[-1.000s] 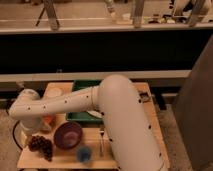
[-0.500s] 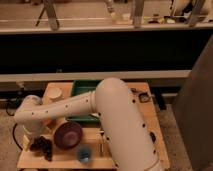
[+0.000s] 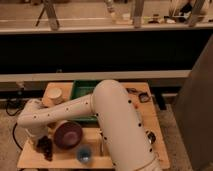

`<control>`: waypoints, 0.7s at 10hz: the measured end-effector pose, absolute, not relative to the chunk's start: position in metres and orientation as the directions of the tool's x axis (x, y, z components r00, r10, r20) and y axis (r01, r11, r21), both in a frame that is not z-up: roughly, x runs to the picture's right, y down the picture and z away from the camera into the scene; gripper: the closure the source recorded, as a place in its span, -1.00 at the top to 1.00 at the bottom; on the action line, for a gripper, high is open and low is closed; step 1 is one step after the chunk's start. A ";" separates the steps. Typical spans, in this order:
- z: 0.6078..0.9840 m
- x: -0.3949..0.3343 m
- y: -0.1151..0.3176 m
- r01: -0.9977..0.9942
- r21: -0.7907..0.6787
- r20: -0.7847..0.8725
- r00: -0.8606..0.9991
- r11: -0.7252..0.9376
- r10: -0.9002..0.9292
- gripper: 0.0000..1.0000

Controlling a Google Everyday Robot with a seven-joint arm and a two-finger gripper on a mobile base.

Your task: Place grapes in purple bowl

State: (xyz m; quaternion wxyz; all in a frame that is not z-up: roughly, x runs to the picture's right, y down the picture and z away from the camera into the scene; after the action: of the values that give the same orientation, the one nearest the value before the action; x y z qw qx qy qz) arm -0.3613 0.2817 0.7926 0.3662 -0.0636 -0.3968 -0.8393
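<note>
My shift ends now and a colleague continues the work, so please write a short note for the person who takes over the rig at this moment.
Pincer: low at the front left of the table, right at the grapes; I cannot tell whether it grips them.
Grapes: on the table, just left of the purple bowl, not in it.
Done: the pincer is at the grapes; the bowl looks empty.
Left: secure the grasp, lift, carry right, release in the purple bowl.

I am working over a small wooden table point(image 3: 145, 117), my gripper point(image 3: 41, 141) hanging at its front left corner. Behind it a pale ledge point(image 3: 105, 77) is running below a dark wall band point(image 3: 100, 52). A grey panel point(image 3: 197, 100) is standing at the right, and speckled floor point(image 3: 177, 132) is showing beside it.
</note>
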 end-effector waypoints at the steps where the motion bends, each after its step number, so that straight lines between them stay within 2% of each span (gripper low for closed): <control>1: 0.792 -0.359 0.279 0.669 0.617 0.401 -0.720 -0.414 -0.566 -0.37; 4: 0.790 -0.358 0.279 0.669 0.618 0.403 -0.720 -0.412 -0.565 -0.88; 7: 0.786 -0.358 0.278 0.663 0.623 0.394 -0.725 -0.415 -0.565 -0.92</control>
State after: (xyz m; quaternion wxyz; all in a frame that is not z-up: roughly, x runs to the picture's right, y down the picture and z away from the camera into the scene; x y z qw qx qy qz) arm -0.3585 0.2778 0.7856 0.3660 -0.0614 -0.3981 -0.8389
